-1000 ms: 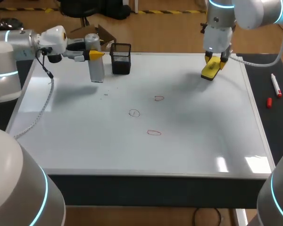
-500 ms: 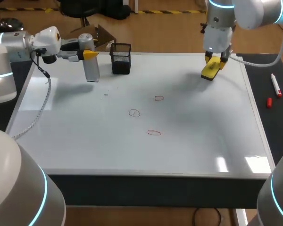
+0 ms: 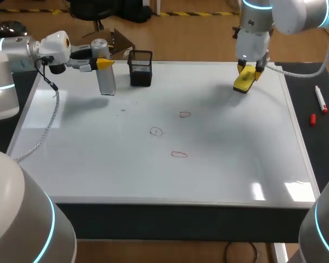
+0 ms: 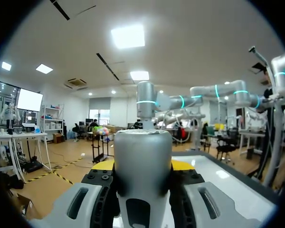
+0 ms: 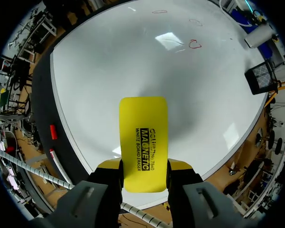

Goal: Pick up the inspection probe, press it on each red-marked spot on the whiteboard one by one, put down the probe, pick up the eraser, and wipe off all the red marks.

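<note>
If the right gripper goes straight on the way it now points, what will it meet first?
Probably the whiteboard: the right gripper points down at it, so the yellow eraser it holds would touch first, away from the red marks.

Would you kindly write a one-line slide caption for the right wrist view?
Right tool shut on the yellow eraser, over the whiteboard, three red marks ahead.

At 10 o'clock I can't tell if the probe [image 3: 106, 76] touches the board [image 3: 236, 164]; it mostly masks my left fingertips [image 4: 103, 165].
</note>
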Controlling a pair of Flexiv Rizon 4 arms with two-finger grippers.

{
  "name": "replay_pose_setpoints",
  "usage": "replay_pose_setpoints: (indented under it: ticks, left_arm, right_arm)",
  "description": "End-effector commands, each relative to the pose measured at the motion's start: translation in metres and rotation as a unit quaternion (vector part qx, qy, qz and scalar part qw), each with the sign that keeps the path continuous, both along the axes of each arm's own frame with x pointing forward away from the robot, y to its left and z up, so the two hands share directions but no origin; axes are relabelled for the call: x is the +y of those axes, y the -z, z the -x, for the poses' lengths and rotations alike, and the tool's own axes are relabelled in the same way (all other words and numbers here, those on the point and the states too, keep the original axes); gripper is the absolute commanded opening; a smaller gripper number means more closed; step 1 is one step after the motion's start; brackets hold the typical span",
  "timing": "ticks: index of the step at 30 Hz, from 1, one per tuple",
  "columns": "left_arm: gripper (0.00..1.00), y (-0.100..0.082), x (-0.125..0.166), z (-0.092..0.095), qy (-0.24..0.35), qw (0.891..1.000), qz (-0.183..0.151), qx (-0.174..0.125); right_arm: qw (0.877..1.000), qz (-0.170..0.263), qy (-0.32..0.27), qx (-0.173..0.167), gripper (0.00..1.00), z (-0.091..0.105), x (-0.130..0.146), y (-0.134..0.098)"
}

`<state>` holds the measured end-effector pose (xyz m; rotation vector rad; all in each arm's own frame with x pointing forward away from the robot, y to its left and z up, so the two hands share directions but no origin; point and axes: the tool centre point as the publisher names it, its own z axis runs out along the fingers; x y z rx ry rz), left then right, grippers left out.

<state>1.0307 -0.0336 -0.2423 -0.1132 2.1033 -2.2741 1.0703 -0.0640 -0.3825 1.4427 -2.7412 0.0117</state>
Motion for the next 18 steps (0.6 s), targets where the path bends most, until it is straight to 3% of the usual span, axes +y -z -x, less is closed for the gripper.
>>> replay_pose_setpoints:
  ticks: [1,18]
  left_arm:
    - [0.00,-0.001,0.000,0.000,-0.001,1.000,0.000,-0.001]
    - [0.00,-0.001,0.000,0.000,-0.001,1.000,0.000,-0.001]
  right_arm:
    - [1.000,0.004,-0.015,0.005,0.00,0.011,0.025,-0.003]
    - [0.989,0.003,-0.145,-0.008,0.00,0.063,0.131,-0.010]
